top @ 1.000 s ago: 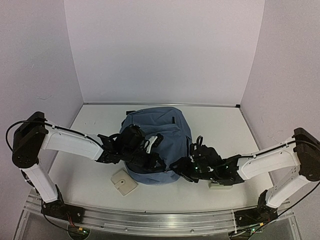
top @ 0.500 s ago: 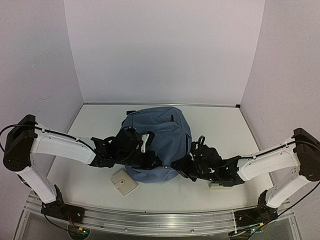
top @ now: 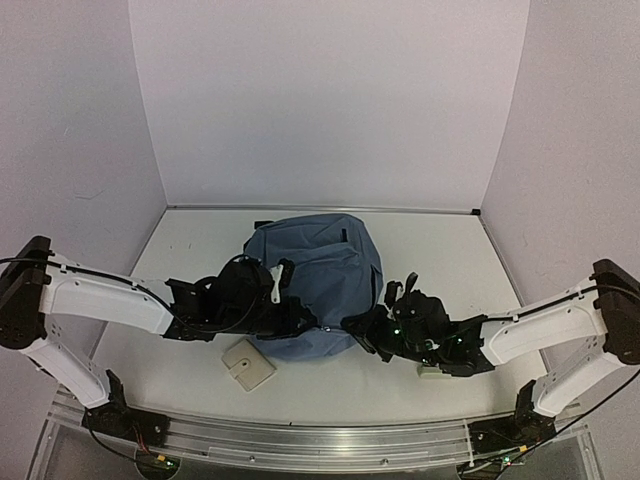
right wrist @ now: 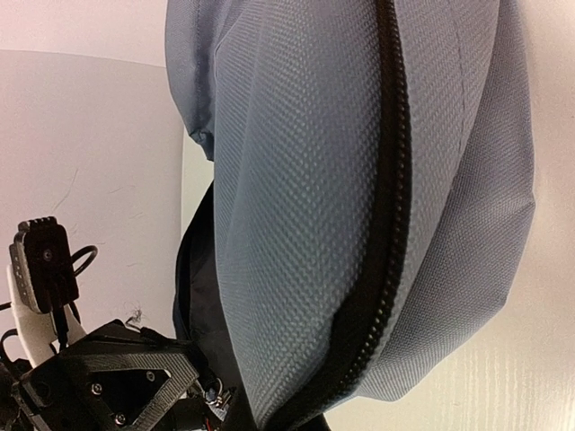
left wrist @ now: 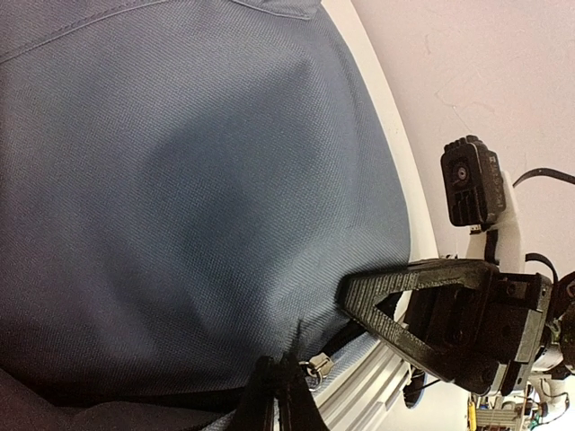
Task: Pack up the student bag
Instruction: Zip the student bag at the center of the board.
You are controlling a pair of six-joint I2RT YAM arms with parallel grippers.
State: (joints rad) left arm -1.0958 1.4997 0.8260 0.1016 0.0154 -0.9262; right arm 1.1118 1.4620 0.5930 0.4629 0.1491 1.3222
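The student bag (top: pixel 320 260), slate-blue with black trim, lies in the middle of the table. My left gripper (top: pixel 305 322) is at its near edge. In the left wrist view its fingertips (left wrist: pixel 280 400) are pressed together at the black zip line, right beside a metal zip slider (left wrist: pixel 316 365). My right gripper (top: pixel 352 328) is at the same near edge, close to the left one. In the right wrist view the bag (right wrist: pixel 314 180) and its black zip (right wrist: pixel 388 224) fill the frame. The right fingertips are mostly hidden under the fabric.
A flat cream case (top: pixel 247 365) lies on the table in front of the bag, near the left gripper. A small pale item (top: pixel 435 372) lies partly under the right arm. White walls stand on three sides; a metal rail (top: pixel 320 440) runs along the near edge.
The left gripper has risen a little and drawn back to the left along the bag's near edge. The right gripper has stayed at that edge. The bag's near side sits flatter.
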